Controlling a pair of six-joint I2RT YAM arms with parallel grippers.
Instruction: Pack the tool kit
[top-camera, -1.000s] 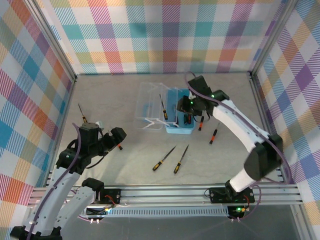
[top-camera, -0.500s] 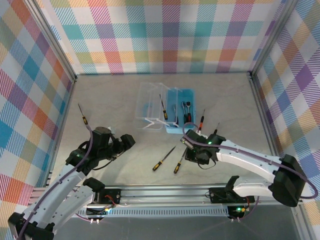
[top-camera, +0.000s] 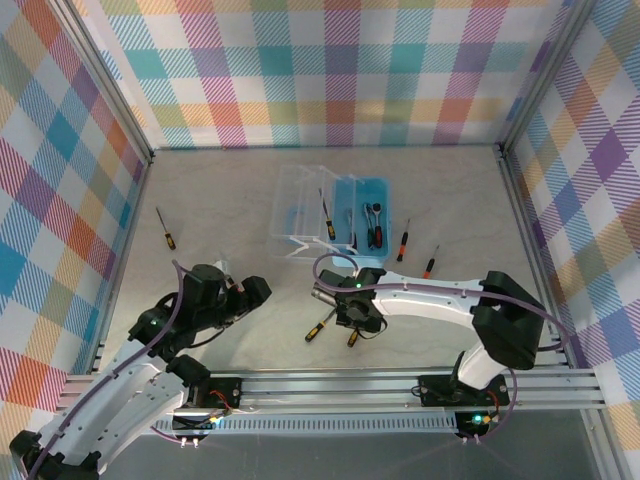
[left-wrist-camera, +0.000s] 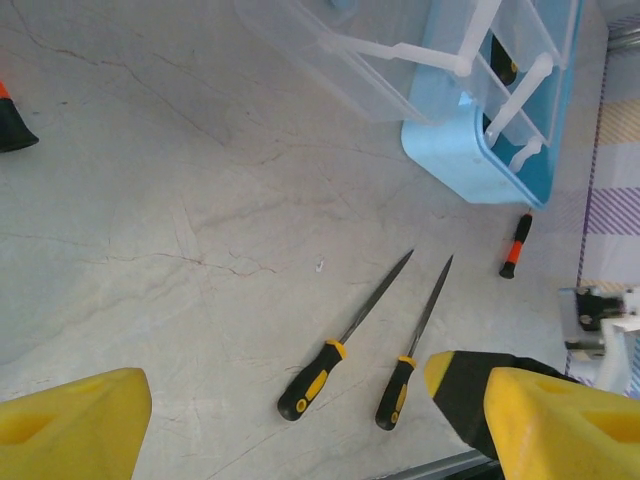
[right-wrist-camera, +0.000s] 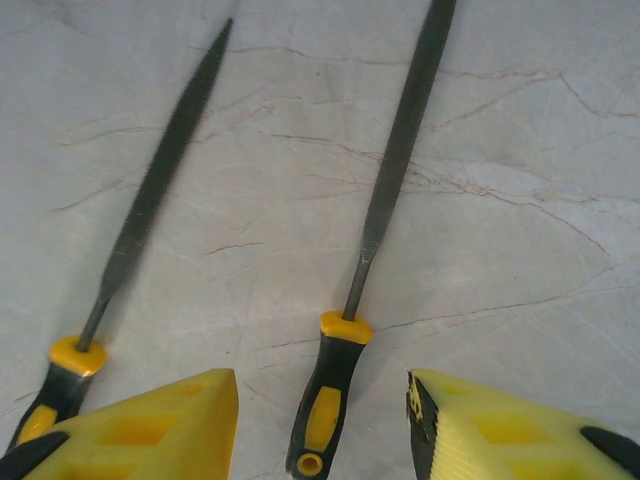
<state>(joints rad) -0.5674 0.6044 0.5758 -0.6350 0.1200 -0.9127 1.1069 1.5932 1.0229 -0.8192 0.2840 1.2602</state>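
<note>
The right gripper (right-wrist-camera: 320, 425) stands part-open and holds nothing. Its yellow fingers (right-wrist-camera: 150, 430) sit astride the black-and-yellow handle of a slim needle file (right-wrist-camera: 385, 190) lying flat on the table (right-wrist-camera: 530, 140), grey blade pointing away from the wrist camera, nearly parallel to a second file (right-wrist-camera: 150, 215) just beside it. In the top view both tips aim toward the far side, where the light-blue translucent case (top-camera: 378, 188) stands near, its clear lid (top-camera: 300, 210) open leftward; the left gripper (left-wrist-camera: 285, 420) hangs wide open, empty.
</note>
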